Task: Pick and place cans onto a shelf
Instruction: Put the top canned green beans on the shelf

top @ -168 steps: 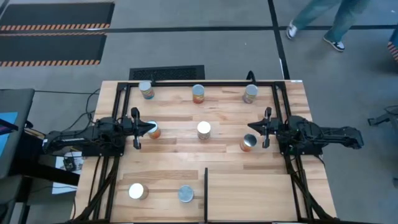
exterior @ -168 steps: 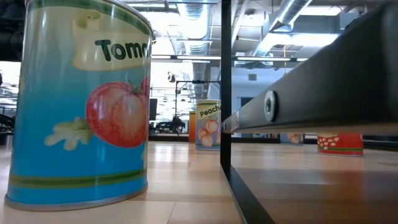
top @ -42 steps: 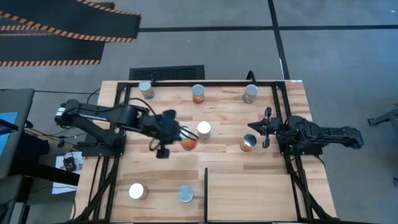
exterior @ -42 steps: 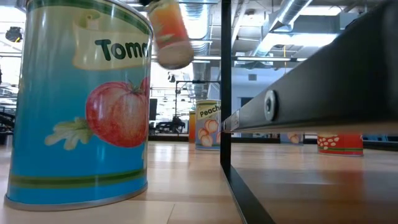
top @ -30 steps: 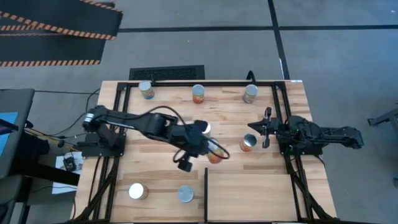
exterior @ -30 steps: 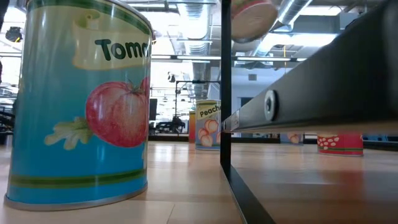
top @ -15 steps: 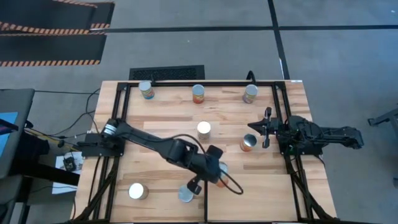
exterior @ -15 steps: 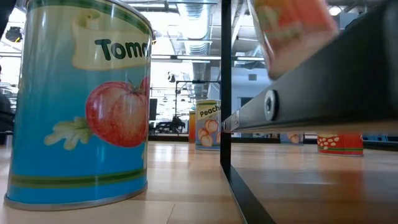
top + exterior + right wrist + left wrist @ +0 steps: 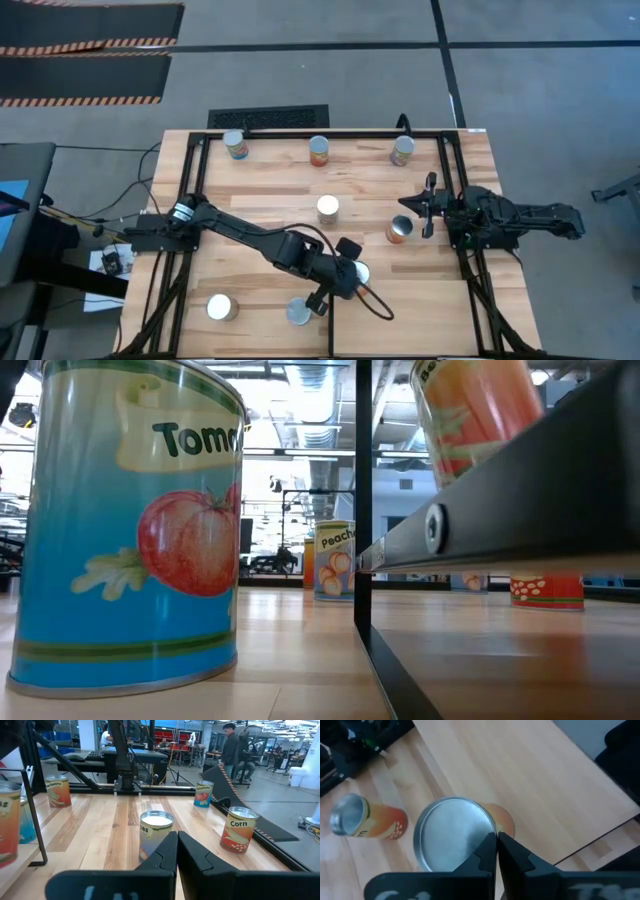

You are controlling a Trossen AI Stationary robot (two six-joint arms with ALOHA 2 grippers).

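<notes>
My left gripper (image 9: pixel 348 277) clamped on orange-labelled can (image 9: pixel 357 271), hovering just over divider bar (image 9: pixel 331 310) above shelf (image 9: pixel 400 315). Shelf bare. Seven cans remain outside. Right gripper (image 9: pixel 428 205) idle, pinched shut, empty.

**Words readable on the cans**

In the low view, the big blue can (image 9: pixel 130 525) closest to the camera has a cream banner with dark letters "Tom", cut off where the side curves away, above a picture of a tomato. Farther back on the surface, a small can (image 9: pixel 335 560) reads "Peach", with the end of the word cut off by a black post. An orange can (image 9: pixel 475 415) up high shows only "Be" at the picture's top edge.

In the right wrist view, one can (image 9: pixel 239 836) reads "Corn". The can (image 9: pixel 155 834) in front of it has a word ending in "es"; lettering on the remaining cans is too small to read.
</notes>
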